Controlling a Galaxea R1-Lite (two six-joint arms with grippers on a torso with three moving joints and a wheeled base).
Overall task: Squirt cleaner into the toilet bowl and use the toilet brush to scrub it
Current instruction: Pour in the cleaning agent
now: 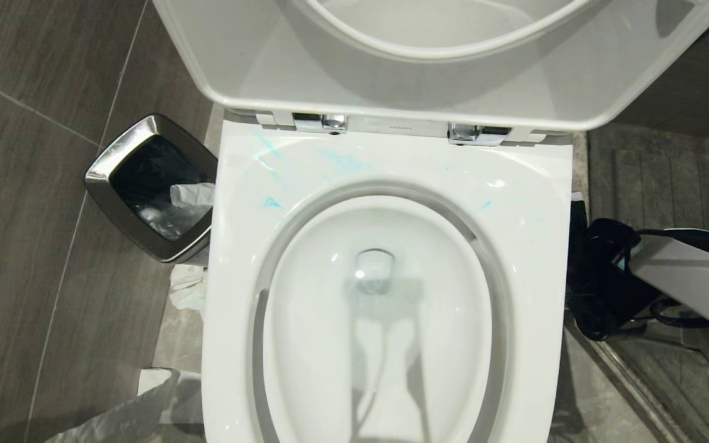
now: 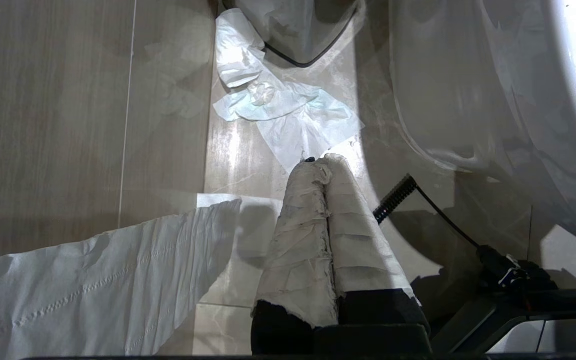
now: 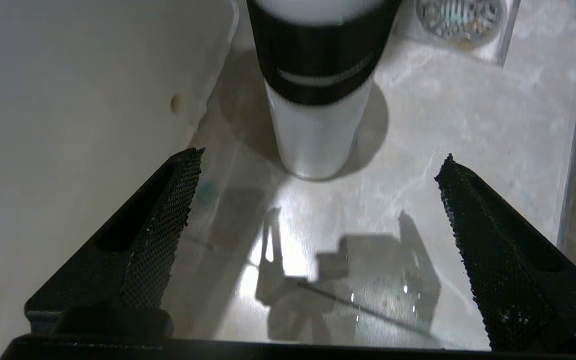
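The white toilet bowl fills the head view, seat and lid raised. Turquoise smears of cleaner streak the back of its rim. To the right of the bowl, low by the floor, hangs my right gripper. The right wrist view shows this gripper open and empty over wet floor. Just ahead of it stands a white cylindrical container with a black band. My left gripper is shut, its fingers wrapped in white paper, above the floor beside the toilet's base. The toilet brush is out of view.
A steel-rimmed black bin stands left of the toilet, with crumpled tissue on the floor beside it. A long paper strip lies near the left gripper. A floor drain sits beyond the container, and the toilet's side is close by.
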